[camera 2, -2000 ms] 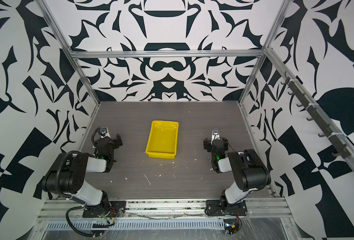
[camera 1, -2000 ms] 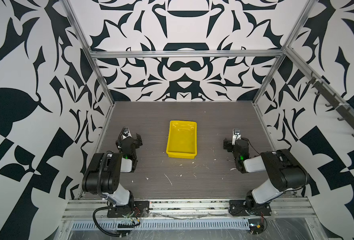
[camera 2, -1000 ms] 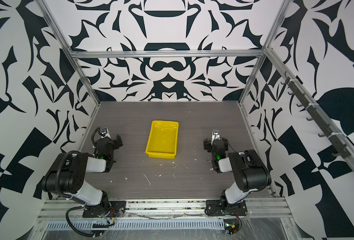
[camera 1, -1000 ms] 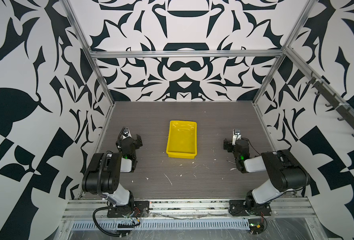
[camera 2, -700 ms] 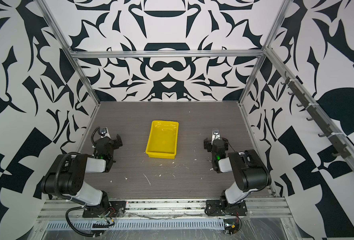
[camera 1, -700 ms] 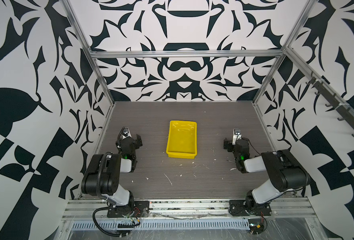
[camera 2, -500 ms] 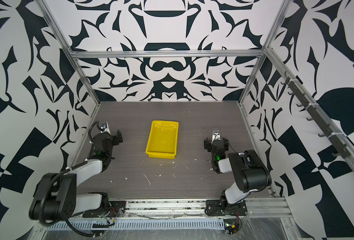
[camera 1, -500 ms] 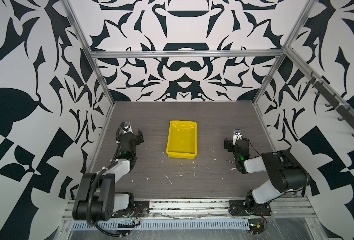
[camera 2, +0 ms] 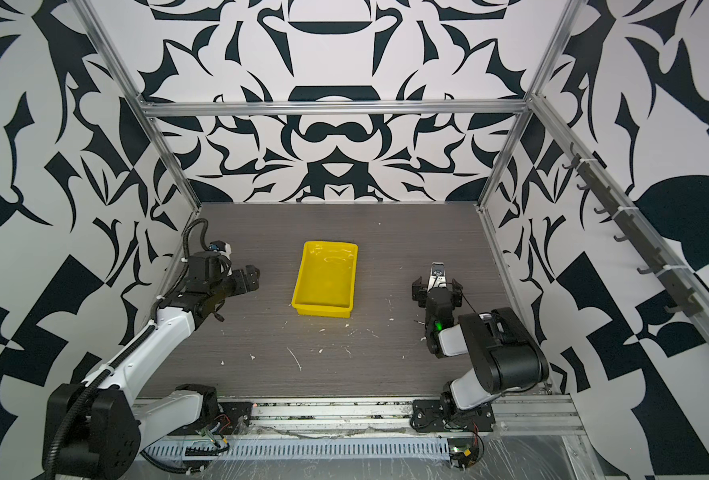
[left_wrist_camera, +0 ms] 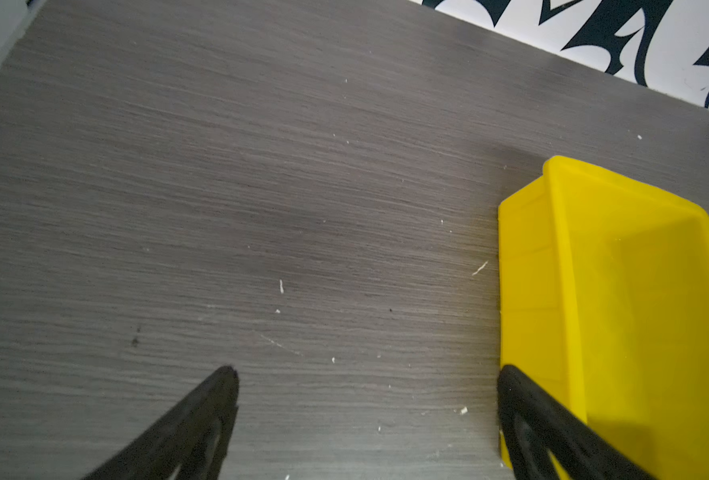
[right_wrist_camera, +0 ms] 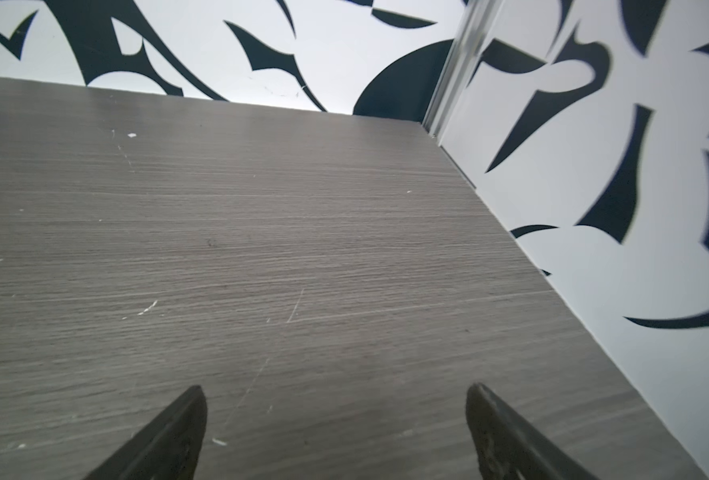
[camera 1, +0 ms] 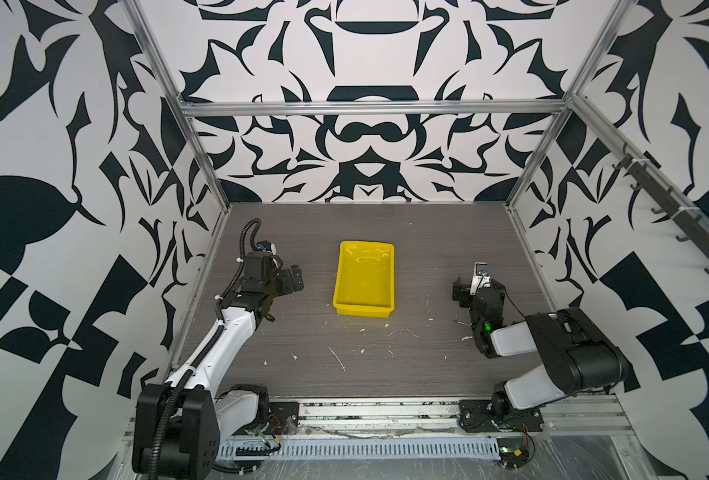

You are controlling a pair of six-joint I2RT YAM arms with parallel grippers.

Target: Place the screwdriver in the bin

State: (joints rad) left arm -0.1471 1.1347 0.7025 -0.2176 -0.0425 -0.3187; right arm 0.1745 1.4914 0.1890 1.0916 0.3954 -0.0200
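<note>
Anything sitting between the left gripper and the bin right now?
Nothing visible does. Between the left gripper and the bin there is only bare table with a few white flecks. The jaws are open and empty, off the bin's side wall.

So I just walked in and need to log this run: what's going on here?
Nothing is being handled right now. The left gripper is open and empty above the table, beside the yellow bin but not touching it. The right gripper is also open and empty, low over bare table. The bin looks empty, and I cannot make out a screwdriver in any view.
</note>
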